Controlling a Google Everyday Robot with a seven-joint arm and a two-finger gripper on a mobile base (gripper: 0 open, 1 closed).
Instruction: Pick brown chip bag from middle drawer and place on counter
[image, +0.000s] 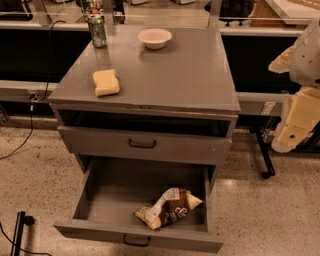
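The brown chip bag (169, 207) lies crinkled in the front right part of the open middle drawer (110, 200), the lowest tier, pulled out toward me. The counter (170, 75) is the flat grey top of the cabinet. My gripper (295, 125) hangs at the right edge of the view, beside the cabinet, higher than the counter. It is well above and to the right of the bag and holds nothing that I can see.
On the counter are a yellow sponge (106, 82) at front left, a green can (97, 31) at back left and a cream bowl (154, 38) at the back. A closed grey drawer front (142, 144) sits one tier above. A black cart leg (264, 157) stands at the right.
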